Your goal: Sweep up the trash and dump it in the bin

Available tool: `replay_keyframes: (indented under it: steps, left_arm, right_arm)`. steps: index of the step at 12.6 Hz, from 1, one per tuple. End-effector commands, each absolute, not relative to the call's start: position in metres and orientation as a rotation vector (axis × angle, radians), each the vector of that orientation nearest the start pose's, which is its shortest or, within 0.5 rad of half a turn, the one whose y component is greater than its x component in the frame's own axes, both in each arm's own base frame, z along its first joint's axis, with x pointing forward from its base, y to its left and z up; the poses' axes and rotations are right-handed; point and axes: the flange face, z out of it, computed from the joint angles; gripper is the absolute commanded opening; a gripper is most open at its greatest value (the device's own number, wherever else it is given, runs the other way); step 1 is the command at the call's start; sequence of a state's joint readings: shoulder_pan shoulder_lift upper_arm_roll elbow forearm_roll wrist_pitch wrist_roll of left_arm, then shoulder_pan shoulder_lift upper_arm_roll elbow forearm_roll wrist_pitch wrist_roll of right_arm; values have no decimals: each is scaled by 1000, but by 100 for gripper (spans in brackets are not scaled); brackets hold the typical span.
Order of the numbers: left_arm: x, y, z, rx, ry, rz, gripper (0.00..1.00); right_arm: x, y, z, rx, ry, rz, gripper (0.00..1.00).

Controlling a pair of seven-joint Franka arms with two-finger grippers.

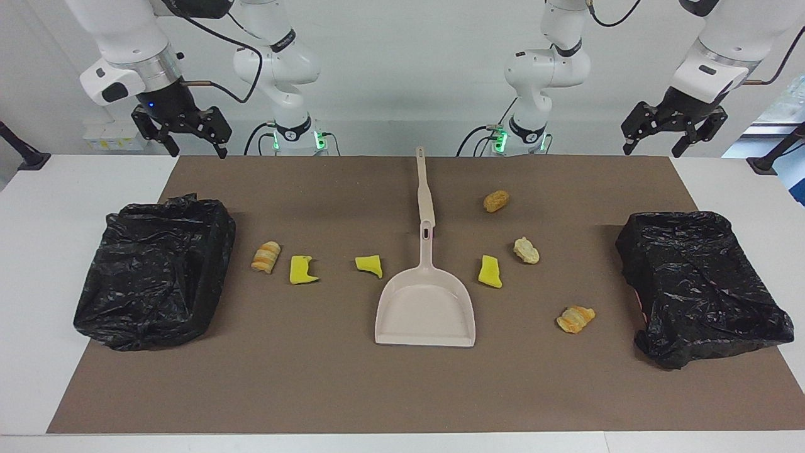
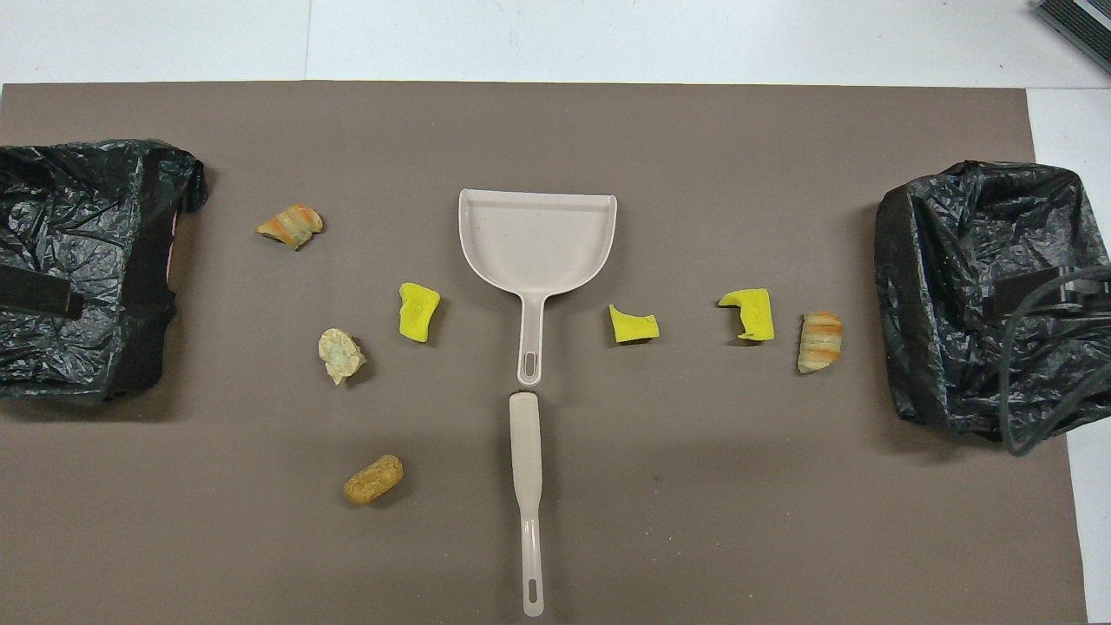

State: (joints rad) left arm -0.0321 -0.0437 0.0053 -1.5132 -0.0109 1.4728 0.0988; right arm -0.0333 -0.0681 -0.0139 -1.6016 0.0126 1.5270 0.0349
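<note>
No readable writing — left gripper [image 1: 673,135] and right gripper [image 1: 182,134] both spread, empty.

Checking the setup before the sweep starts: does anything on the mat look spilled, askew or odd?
Seven trash scraps lie scattered on the mat around the dustpan, none in either bag-lined bin. The brush lies in line with the dustpan's handle. Nothing looks damaged.

The dustpan [image 1: 425,311] lies mid-mat [image 1: 314,390] between two bins [image 1: 154,270], trash [image 1: 368,265] scattered beside it, brush [image 1: 423,189] nearer the robots.
</note>
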Motion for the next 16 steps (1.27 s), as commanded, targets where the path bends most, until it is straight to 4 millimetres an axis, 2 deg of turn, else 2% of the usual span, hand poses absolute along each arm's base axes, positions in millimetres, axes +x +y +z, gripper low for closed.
replay_keyframes:
  steps: [1,11,14,16]
  left_arm:
    - [523,-11,667,-3149,193,-18,100]
    - [521,-19,666,-3148,213,7,100]
    - [520,-34,666,-3149,254,7,100]
    - [518,-57,665,-3144,320,7,100]
  right_arm:
    - [523,-25,642,-3115,154,-2,100]
    - [520,-30,640,-3113,164,12,100]
    - [518,-31,641,-3113,168,14,100]
    - [519,-31,640,-3113,168,12,100]
